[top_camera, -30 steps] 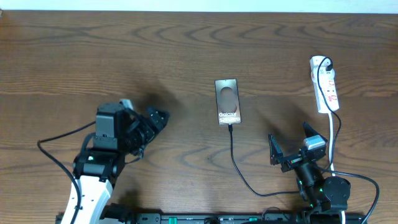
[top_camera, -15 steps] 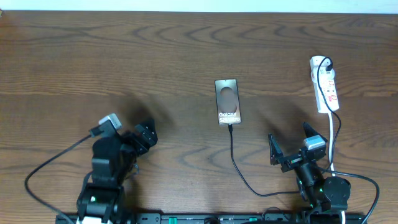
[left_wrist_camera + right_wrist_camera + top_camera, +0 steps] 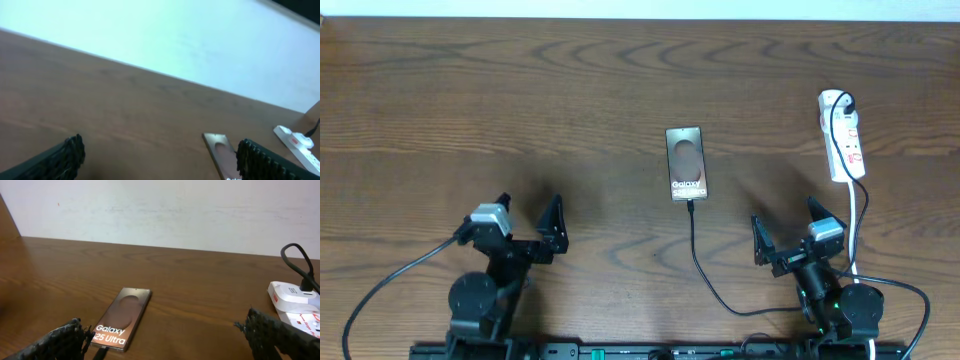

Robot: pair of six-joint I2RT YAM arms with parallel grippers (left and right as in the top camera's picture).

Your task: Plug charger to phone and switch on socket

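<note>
Phone, glossy bronze, has charger plugged in; left fingers, right fingers released.

Overhead view: bright, even, diffuse light; sharp focus across brown wood-grain table; only faint soft-edged shadows on wood near arms.
Left wrist view: whole frame soft and smeared, horizon tilted; white wall bright, washed out.
Right wrist view: crisper; white lettering on glossy bronze flat phone legible, mild sheen on face; black ribbed fingertips at bottom corners out of focus.
</note>
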